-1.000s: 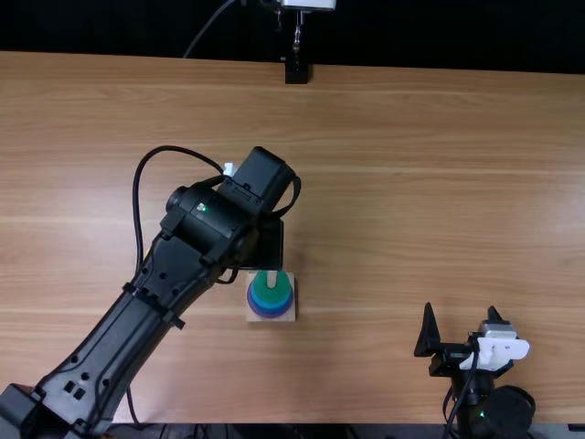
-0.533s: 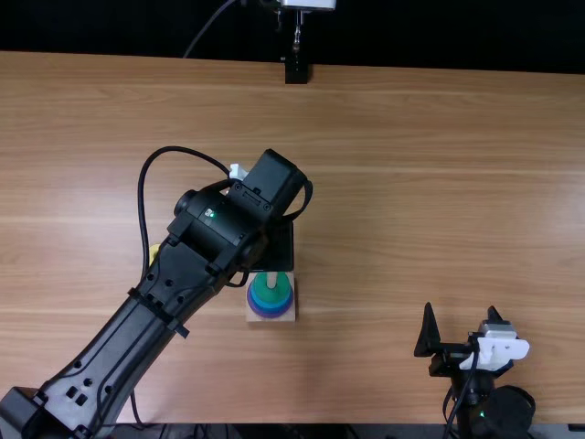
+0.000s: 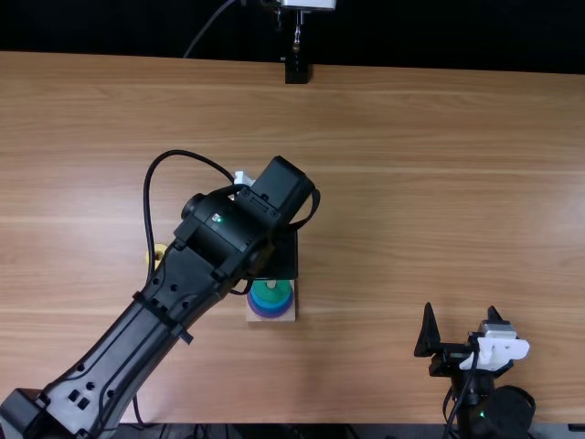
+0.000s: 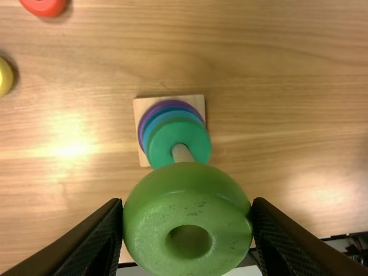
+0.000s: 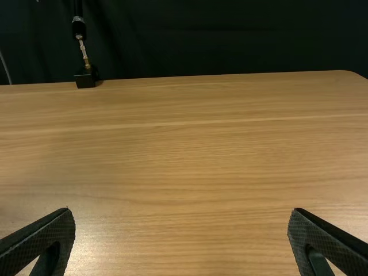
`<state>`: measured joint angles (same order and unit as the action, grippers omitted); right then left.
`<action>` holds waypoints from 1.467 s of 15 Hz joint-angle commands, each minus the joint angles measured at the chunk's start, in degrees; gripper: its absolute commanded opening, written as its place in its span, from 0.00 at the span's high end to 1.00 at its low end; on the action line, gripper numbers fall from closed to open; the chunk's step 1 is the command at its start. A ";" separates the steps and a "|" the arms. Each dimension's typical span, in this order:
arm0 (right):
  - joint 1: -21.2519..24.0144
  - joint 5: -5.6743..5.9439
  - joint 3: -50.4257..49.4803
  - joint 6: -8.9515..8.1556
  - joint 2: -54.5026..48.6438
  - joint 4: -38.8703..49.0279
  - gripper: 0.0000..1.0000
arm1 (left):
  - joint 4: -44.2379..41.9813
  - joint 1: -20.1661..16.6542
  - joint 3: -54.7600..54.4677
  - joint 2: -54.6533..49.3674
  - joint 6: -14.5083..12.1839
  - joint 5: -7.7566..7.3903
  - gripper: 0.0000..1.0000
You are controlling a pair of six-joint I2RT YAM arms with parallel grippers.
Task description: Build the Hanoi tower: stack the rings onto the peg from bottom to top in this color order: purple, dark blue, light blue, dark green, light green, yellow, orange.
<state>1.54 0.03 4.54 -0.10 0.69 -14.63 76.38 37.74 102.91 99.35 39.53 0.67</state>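
In the top view my left gripper (image 3: pixel 278 258) hangs at the far side of the pegged wooden base (image 3: pixel 285 314). In the left wrist view the left gripper (image 4: pixel 187 215) is shut on the light green ring (image 4: pixel 172 238), which overlaps the lower part of the peg (image 4: pixel 181 153) in that picture. Around the peg sit the purple ring (image 4: pixel 141 127), blue rings and, uppermost, the dark green ring (image 4: pixel 163 144). The yellow ring (image 3: pixel 158 253) lies left of the base, partly under the arm. My right gripper (image 3: pixel 461 322) is open at the near right; in its wrist view the right gripper (image 5: pixel 181 214) holds nothing.
An orange-red ring (image 4: pixel 45 5) lies on the table near the yellow ring (image 4: pixel 5 77) in the left wrist view. A black mount (image 3: pixel 297 71) stands at the table's far edge. The left forearm (image 3: pixel 119 343) crosses the near left.
The left gripper has shifted right and, most recently, nearer to the table's near edge, covering part of the peg. More of the yellow ring has come out from behind the arm. The right arm has kept still.
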 commanded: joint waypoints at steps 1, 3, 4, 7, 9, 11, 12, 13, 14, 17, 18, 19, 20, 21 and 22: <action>0.57 0.49 -3.66 -0.11 -0.69 -3.99 0.00 | 0.19 1.11 1.94 0.84 2.03 0.07 1.00; 0.57 0.49 -3.66 -0.11 -0.69 -3.99 0.00 | 0.09 1.73 1.94 0.93 3.40 0.07 1.00; 0.57 0.49 -3.66 -0.11 -0.69 -3.99 0.00 | 0.09 1.90 1.94 0.93 3.50 -0.03 1.00; 0.57 0.49 -3.66 -0.11 -0.69 -3.99 0.00 | -0.65 2.08 1.32 0.93 3.40 -0.14 1.00; 0.57 0.49 -3.66 -0.11 -0.69 -3.99 0.00 | -0.86 1.99 0.62 1.90 3.40 -0.46 1.00; 0.57 0.49 -3.66 -0.11 -0.69 -3.99 0.00 | -0.86 1.90 0.53 2.69 3.29 -0.67 1.00; 0.57 0.49 -3.66 -0.11 -0.69 -3.99 0.00 | -0.86 1.99 0.45 2.69 3.29 -0.77 1.00; 0.57 0.49 -3.66 -0.11 -0.69 -3.99 0.00 | -0.97 1.99 -0.17 2.69 3.29 -0.77 1.00; 0.57 0.49 -3.66 -0.11 -0.69 -3.99 0.00 | -1.07 1.99 -0.43 2.69 3.19 -0.77 1.00; 0.57 0.49 -3.66 -0.11 -0.69 -3.99 0.00 | -0.86 1.90 -0.43 2.69 2.98 -0.67 0.00; 0.57 0.49 -3.66 -0.11 -0.69 -3.99 0.00 | -0.55 1.73 -0.61 2.69 3.08 -0.77 0.00; 0.57 0.49 -3.66 -0.11 -0.69 -3.99 0.00 | -0.44 1.55 -0.78 2.60 2.98 -0.77 0.00; 0.57 0.49 -3.66 -0.11 -0.69 -3.99 0.00 | -0.86 1.38 -0.78 2.43 2.87 -0.67 0.00; 0.57 0.49 -3.66 -0.11 -0.69 -3.99 0.00 | -0.86 1.20 -0.78 2.25 2.66 -0.67 0.00; 0.57 0.49 -3.66 -0.11 -0.69 -3.99 0.00 | -0.97 0.85 -0.70 2.16 2.55 -0.46 0.00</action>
<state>1.54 0.03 4.54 -0.10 0.71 -14.66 75.46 38.94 102.89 101.62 42.17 -0.23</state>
